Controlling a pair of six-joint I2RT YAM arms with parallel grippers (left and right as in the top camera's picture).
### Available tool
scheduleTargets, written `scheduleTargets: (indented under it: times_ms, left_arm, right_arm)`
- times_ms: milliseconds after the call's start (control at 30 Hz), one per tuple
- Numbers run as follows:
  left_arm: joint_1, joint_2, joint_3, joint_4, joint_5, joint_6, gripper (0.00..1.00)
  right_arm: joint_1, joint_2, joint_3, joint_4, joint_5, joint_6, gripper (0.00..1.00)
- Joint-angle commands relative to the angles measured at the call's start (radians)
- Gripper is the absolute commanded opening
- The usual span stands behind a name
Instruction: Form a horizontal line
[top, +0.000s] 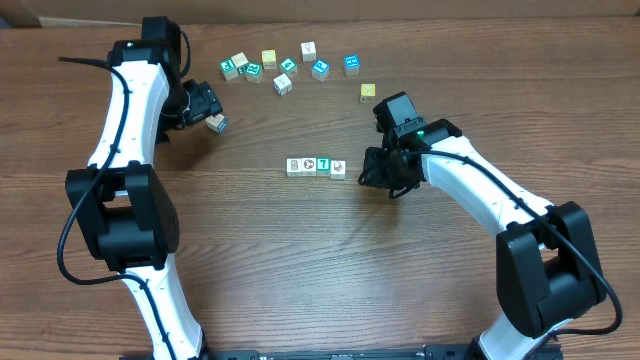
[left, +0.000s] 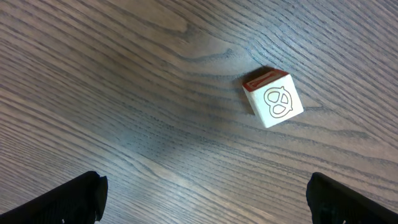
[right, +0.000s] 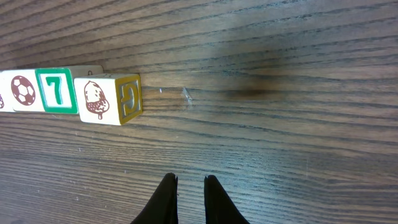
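The horizontal line (top: 316, 166) is a short row of tiny picture cubes at mid-table. In the right wrist view its end shows a football cube (right: 23, 91), a green "7" cube (right: 56, 91) and an acorn cube (right: 94, 99) touching side by side. My right gripper (top: 374, 174) hovers just right of the row, and its fingers (right: 191, 180) are shut on nothing. My left gripper (top: 205, 104) is wide open (left: 205, 194) at the back left. A lone pretzel-print cube (left: 273, 99) lies beyond its fingertips, untouched.
Several loose cubes are scattered along the far edge, among them a yellow one (top: 269, 58), teal ones (top: 351, 64) and a yellow one (top: 368, 92) near the right arm. The pretzel cube (top: 216, 123) sits beside the left wrist.
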Motion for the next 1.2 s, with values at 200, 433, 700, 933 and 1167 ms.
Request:
scheduleTargets:
  times_ms: [200,433,700,933,1167]
  left_arm:
    - [-0.009,0.010,0.015,0.001,-0.005,0.009,1.00]
    - [-0.009,0.010,0.015,0.001,-0.005,0.009,0.99]
    - [-0.009,0.010,0.015,0.001,-0.005,0.009,1.00]
    - [-0.009,0.010,0.015,0.001,-0.005,0.009,1.00]
    - [-0.009,0.010,0.015,0.001,-0.005,0.009,1.00]
  right_arm:
    - [-0.003,0.005,-0.008,0.005,-0.006,0.001,0.12]
    - [-0.003,0.005,-0.008,0.005,-0.006,0.001,0.12]
    - [-0.003,0.005,-0.008,0.005,-0.006,0.001,0.13]
    - [-0.003,0.005,-0.008,0.005,-0.006,0.001,0.13]
    - [-0.003,0.005,-0.008,0.008,-0.006,0.001,0.13]
